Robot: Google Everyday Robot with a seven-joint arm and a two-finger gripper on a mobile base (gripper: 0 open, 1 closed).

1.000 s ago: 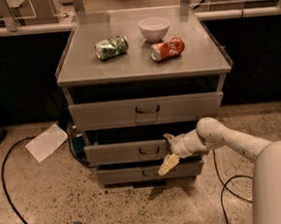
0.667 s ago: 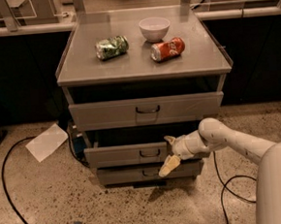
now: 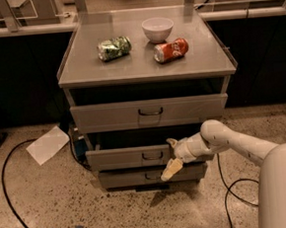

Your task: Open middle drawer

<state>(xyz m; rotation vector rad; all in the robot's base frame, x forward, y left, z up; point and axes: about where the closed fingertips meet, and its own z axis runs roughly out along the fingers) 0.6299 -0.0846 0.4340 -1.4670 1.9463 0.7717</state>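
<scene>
The middle drawer (image 3: 122, 158) is a grey metal drawer with a small dark wire handle (image 3: 152, 156) at the centre of its front. It stands a little way out of the cabinet, with a dark gap above it. My gripper (image 3: 171, 156) is at the drawer's front, just right of the handle. It is open, with one cream finger (image 3: 172, 143) at the top edge of the front panel and the other (image 3: 171, 169) below it, over the bottom drawer (image 3: 123, 178). My white arm (image 3: 234, 143) reaches in from the right.
The top drawer (image 3: 108, 116) sits above with its own handle. On the cabinet top (image 3: 80, 71) lie a green can (image 3: 113, 48), a white bowl (image 3: 157, 29) and a red can (image 3: 171, 50). A paper sheet (image 3: 47, 144) and a black cable (image 3: 11, 195) lie on the floor at left.
</scene>
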